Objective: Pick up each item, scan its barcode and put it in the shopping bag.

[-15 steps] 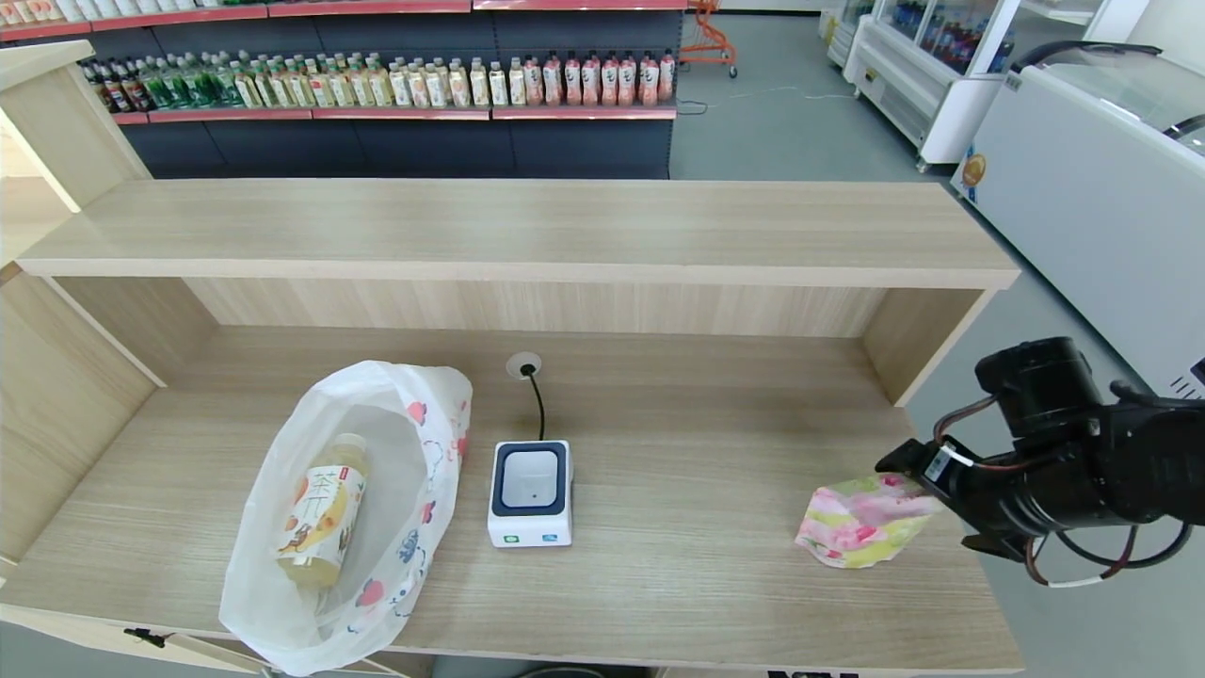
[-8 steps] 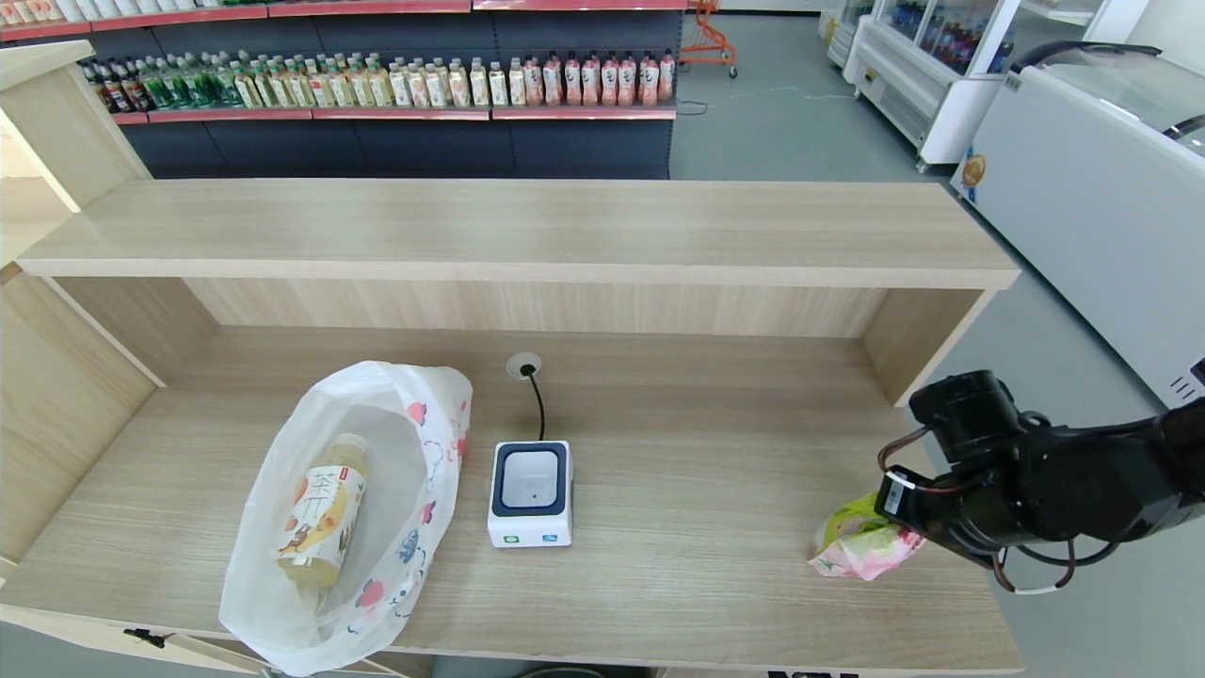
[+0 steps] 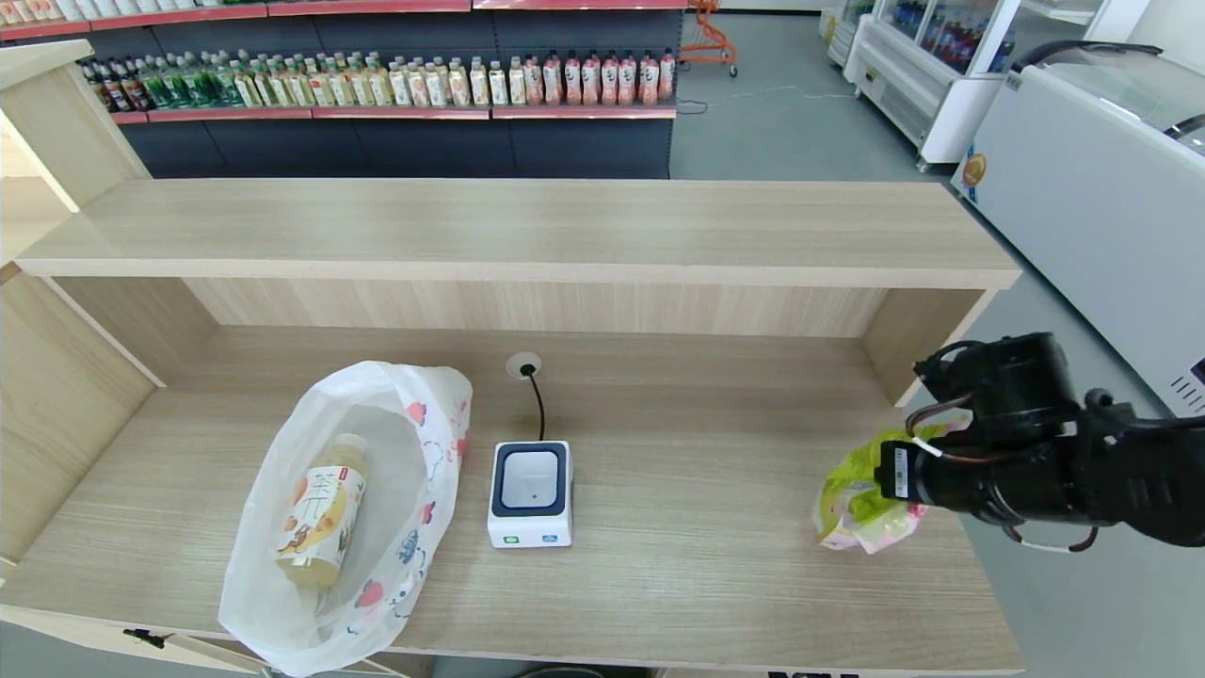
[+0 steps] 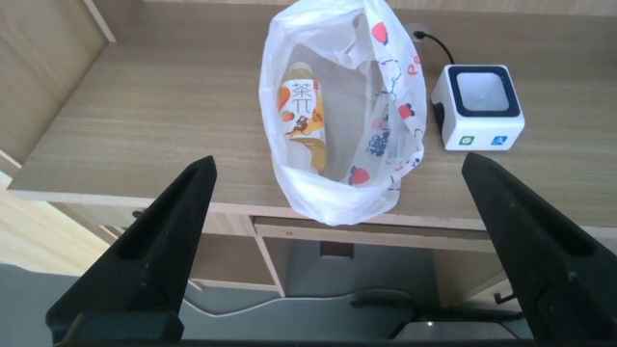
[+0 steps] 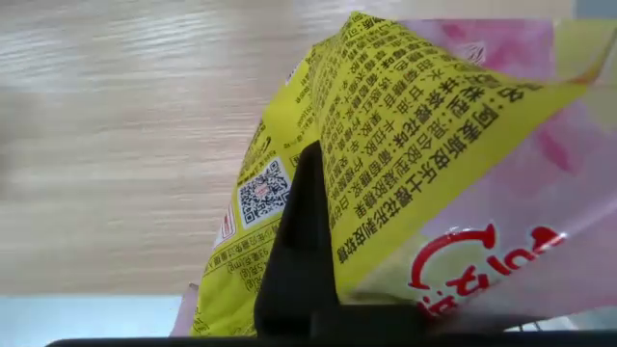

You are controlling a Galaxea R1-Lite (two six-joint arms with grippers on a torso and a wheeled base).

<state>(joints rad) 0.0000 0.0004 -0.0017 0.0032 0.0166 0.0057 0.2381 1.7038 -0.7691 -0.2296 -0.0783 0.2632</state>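
My right gripper point(image 3: 890, 478) is shut on a snack pouch point(image 3: 850, 501) over the counter's right end. The pouch stands tilted up, its yellow-green printed back point(image 5: 434, 145) facing the wrist camera, and a dark finger point(image 5: 299, 251) presses across it. I cannot tell whether its lower edge touches the counter. A white shopping bag point(image 3: 414, 424) lies open at the left with a tea bottle point(image 3: 322, 513) inside. Between bag and pouch sits the white barcode scanner point(image 3: 530, 492). My left gripper point(image 4: 337, 255) hangs open, above and in front of the bag point(image 4: 386, 145), bottle point(image 4: 304, 111) and scanner point(image 4: 477, 104).
The scanner's black cable point(image 3: 538, 400) runs back to a hole in the counter. A raised wooden ledge point(image 3: 527, 231) spans the back, with side walls at both ends. Bare wood point(image 3: 697, 490) lies between scanner and pouch.
The right gripper dipped onto the flat pouch, closed on it, then rose. The pouch now stands tilted up with its yellow-green back showing.
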